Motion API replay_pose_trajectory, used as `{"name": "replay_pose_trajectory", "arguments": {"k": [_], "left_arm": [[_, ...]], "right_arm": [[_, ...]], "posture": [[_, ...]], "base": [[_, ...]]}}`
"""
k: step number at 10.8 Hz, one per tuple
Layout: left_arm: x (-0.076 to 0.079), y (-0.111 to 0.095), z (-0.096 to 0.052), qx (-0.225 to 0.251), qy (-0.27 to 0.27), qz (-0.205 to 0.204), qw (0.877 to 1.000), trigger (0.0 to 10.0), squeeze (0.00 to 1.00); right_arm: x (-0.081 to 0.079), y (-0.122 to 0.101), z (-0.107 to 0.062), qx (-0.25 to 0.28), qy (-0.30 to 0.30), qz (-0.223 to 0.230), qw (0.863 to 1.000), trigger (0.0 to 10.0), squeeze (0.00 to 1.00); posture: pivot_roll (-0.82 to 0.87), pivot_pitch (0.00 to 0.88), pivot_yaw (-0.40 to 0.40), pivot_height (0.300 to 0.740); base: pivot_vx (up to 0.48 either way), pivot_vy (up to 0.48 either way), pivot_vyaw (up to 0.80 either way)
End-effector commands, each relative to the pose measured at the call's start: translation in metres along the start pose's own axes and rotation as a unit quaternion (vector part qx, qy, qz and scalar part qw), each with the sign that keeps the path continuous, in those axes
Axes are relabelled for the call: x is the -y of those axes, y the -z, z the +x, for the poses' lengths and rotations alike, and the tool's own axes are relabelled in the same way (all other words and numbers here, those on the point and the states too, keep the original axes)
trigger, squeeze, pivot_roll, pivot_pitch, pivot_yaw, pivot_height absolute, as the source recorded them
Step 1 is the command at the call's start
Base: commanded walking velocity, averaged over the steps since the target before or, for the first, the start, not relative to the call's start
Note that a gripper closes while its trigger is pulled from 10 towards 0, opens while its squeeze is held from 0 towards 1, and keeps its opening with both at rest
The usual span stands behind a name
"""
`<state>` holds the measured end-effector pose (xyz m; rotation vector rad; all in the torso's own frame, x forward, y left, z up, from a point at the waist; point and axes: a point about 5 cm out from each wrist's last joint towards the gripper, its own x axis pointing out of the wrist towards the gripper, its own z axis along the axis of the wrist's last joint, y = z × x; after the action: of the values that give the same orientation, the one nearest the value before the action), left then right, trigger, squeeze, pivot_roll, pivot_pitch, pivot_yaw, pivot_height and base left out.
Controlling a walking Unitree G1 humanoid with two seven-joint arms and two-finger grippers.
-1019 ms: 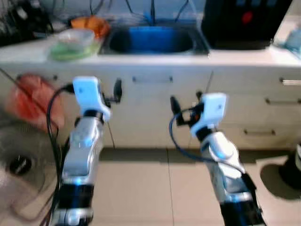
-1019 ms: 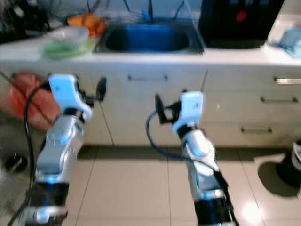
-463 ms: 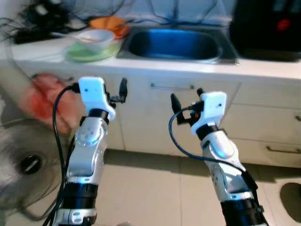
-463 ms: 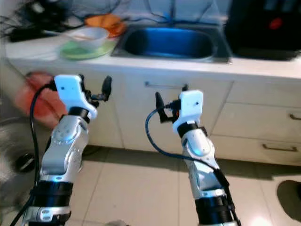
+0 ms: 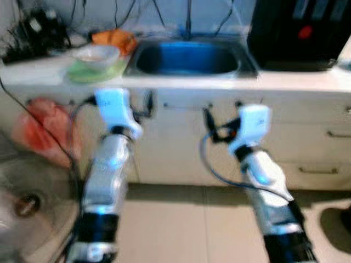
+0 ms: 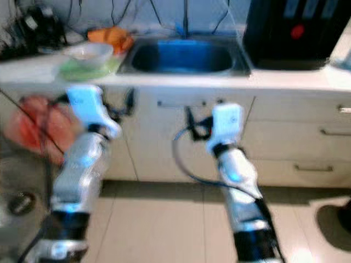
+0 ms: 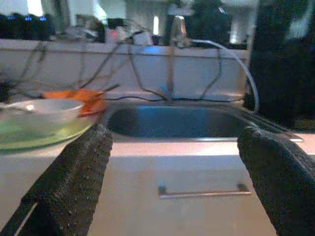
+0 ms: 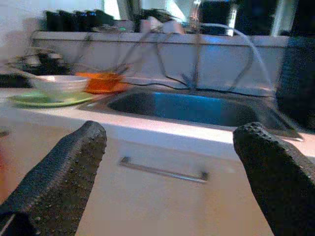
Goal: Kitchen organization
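Observation:
A white counter [image 5: 38, 70] carries a white bowl [image 5: 96, 53] on a green plate [image 5: 92, 72], with an orange item [image 5: 113, 38] behind it. To their right lies a steel sink [image 5: 186, 57] with a blue inside. Both silver arms are raised in front of the cabinet doors, below the counter edge. My left gripper [image 5: 143, 107] is open in front of the sink's left end, and the left wrist view shows wide-apart fingers [image 7: 74, 182] with nothing between them. My right gripper [image 5: 222, 112] is also open and empty, its fingers [image 8: 59, 182] framing the cabinet handle [image 8: 165, 171].
A large black appliance [image 5: 299, 33] stands on the counter right of the sink. Drawers with metal handles [image 5: 317, 170] are at the right. A red bag [image 5: 41, 129] hangs at the left cabinet. A fan [image 5: 24, 200] sits on the tiled floor at the lower left.
The whole picture has shifted and blurred, so the camera moved; the sink now sits more central. Both arms hold the same raised pose, grippers still open.

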<state>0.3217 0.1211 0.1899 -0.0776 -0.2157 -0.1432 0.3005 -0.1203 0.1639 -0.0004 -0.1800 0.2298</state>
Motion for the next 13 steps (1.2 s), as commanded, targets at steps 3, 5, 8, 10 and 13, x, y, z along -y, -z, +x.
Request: {"name": "replay_pose_trajectory", "arguments": {"k": [3,5,8,10,13], "left_arm": [[-0.0082,0.0001,0.0000,-0.004,-0.014,0.007,1.000,10.0,0.00],[-0.0084,0.0000,0.0002,-0.006,-0.013,0.009,1.000,10.0,0.00],[-0.0103,-0.0010,-0.0018,0.001,-0.021,0.014,1.000,10.0,0.00],[-0.0114,-0.0014,-0.0016,0.001,-0.027,0.014,1.000,10.0,0.00],[-0.0118,-0.0007,-0.0012,-0.001,-0.028,0.014,0.999,10.0,0.00]], "right_arm": [[-0.0057,-0.0044,0.0030,0.010,-0.008,0.000,1.000,10.0,0.00],[-0.0067,-0.0051,0.0039,0.013,-0.009,-0.005,1.000,10.0,0.00],[-0.0074,-0.0052,0.0039,0.013,-0.008,-0.007,1.000,10.0,0.00],[-0.0073,-0.0045,0.0039,0.013,-0.008,-0.010,1.000,10.0,0.00],[-0.0084,-0.0042,0.0038,0.014,-0.010,-0.013,1.000,10.0,0.00]], "posture": [[0.00,0.000,0.029,0.740],[0.00,0.000,0.029,0.740],[0.00,0.000,0.033,0.740],[0.00,0.000,0.032,0.740],[0.00,0.000,0.034,0.740]], "base": [[0.480,0.000,0.00],[0.480,0.000,0.00],[0.475,0.000,0.00],[0.471,0.000,0.00],[0.466,0.000,0.00]]}}
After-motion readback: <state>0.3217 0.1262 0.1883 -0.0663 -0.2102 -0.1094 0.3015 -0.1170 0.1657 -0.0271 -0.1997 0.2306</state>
